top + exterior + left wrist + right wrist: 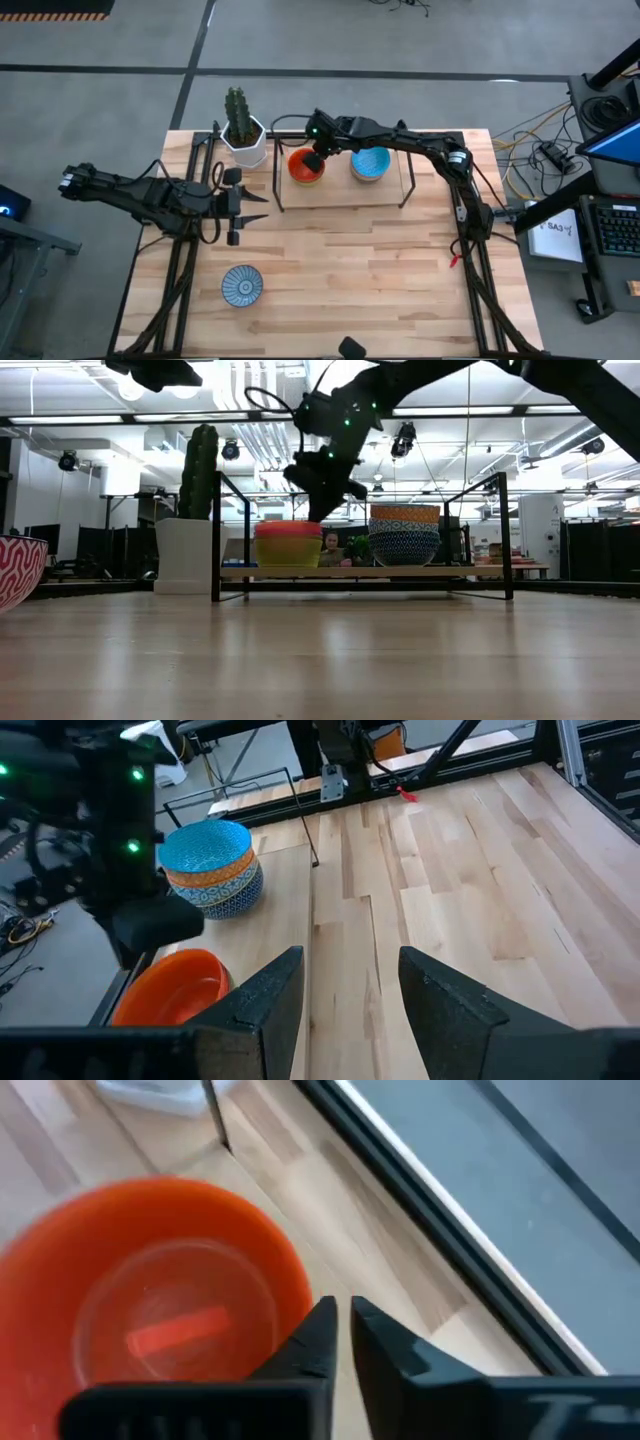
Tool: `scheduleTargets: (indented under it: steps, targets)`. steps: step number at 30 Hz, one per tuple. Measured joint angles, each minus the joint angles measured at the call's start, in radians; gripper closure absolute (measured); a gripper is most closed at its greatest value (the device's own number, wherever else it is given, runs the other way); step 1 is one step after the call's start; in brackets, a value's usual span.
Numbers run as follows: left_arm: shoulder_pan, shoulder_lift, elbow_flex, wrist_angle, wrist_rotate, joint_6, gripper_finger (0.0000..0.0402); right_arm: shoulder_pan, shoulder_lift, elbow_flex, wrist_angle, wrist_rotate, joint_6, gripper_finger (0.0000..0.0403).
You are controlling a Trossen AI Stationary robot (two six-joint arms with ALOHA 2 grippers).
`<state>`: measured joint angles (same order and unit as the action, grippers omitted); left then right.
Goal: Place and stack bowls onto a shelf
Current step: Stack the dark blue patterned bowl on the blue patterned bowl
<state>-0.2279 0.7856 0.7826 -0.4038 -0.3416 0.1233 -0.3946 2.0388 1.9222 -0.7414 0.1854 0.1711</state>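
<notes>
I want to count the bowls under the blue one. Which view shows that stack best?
The low view: the right stack shows its layers side-on on the shelf. High view shows only the blue top; left wrist view shows it angled; right wrist view misses it.

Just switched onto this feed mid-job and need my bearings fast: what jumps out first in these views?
The right tool hangs over the orange-red bowl, which tops a stack at the left end of the shelf, its fingers nearly together beside the rim. A second stack topped by the blue bowl sits to its right. One patterned bowl lies alone on the table near the front, with the left tool open in mid-table.
</notes>
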Motion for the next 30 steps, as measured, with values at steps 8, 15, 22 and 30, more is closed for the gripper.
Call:
scheduleTargets:
  steps: [8, 15, 22, 30]
  targets:
    - [0.0, 0.0, -0.001, -0.003, 0.0, -0.007, 0.0253, 0.011, -0.005, -0.003, -0.005, -0.003, 0.0, 0.039]
    - [0.0, 0.018, -0.013, -0.081, 0.009, -0.128, 0.0253, 0.1, -0.051, -0.018, -0.036, -0.001, -0.029, 0.039]
    - [0.0, 0.106, -0.014, -0.104, 0.11, -0.283, 0.0253, 0.255, -0.123, -0.081, -0.024, 0.077, -0.085, 0.039]
    - [-0.017, 0.26, -0.011, -0.226, 0.251, -0.488, 0.0253, 0.386, -0.258, -0.3, 0.057, 0.131, -0.067, 0.039]
